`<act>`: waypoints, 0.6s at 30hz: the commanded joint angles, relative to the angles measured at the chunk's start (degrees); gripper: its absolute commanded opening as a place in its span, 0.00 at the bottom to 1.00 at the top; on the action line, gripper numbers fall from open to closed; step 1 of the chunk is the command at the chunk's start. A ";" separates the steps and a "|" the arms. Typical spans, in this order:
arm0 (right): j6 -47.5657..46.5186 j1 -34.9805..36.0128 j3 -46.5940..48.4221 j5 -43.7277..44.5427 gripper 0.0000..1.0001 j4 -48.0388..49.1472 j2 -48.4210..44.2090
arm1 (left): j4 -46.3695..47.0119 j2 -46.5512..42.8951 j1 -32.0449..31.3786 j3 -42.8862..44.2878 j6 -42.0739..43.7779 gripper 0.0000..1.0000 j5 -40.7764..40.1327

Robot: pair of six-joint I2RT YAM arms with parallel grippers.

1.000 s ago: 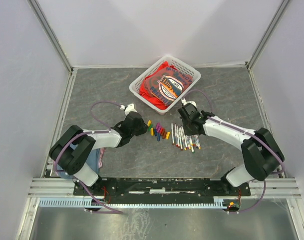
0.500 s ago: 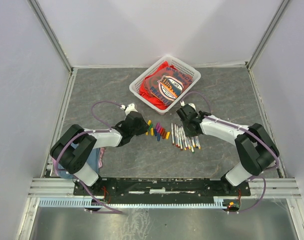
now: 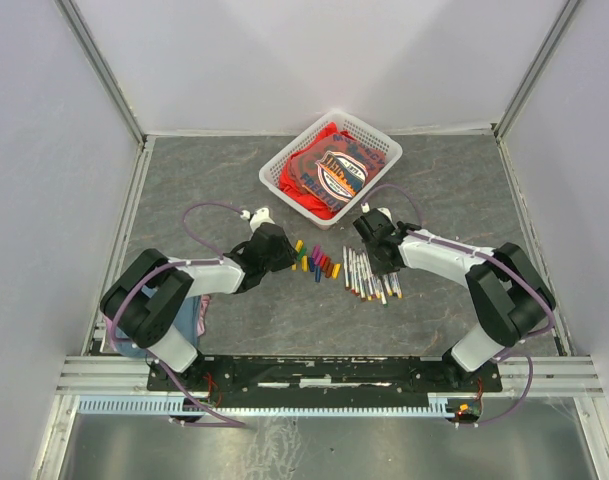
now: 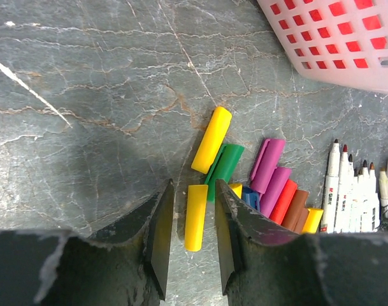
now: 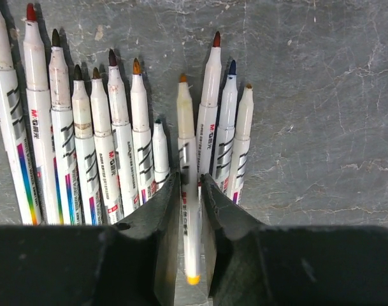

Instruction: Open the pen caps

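Observation:
Several pen caps [image 3: 319, 263] lie loose in a small pile on the table, in yellow, green, purple, red, brown and blue. My left gripper [image 3: 284, 252] is low at the pile's left end. In the left wrist view it [image 4: 192, 186] is open, its jaws standing either side of one yellow cap [image 4: 195, 220] with a gap on each side. A second yellow cap [image 4: 211, 139] and a green cap [image 4: 224, 167] lie just beyond. My right gripper [image 5: 189, 180] is slightly open, its fingers either side of a white pen barrel [image 5: 186, 127] with an orange tip, in the row of uncapped pens [image 3: 369, 275].
A white basket [image 3: 274, 175] holding red cloth stands behind the pens and caps; its rim shows in the left wrist view [image 4: 334, 38]. A blue cloth [image 3: 199, 315] lies beside the left arm's base. Grey walls enclose the table.
My right gripper has shifted slightly left and nearer along the row of pens. The left gripper has stayed at the caps with almost no movement.

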 commanded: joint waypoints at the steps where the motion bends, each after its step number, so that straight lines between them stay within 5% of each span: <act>1: -0.25 -0.22 2.53 -0.54 0.26 1.57 0.18 | -0.25 -2.45 -0.24 1.40 1.46 0.40 -1.90; 18: 0.18 -0.26 1.76 -0.97 0.28 1.28 -4.63 | -1.05 -8.86 -0.31 -0.42 0.35 0.44 -2.83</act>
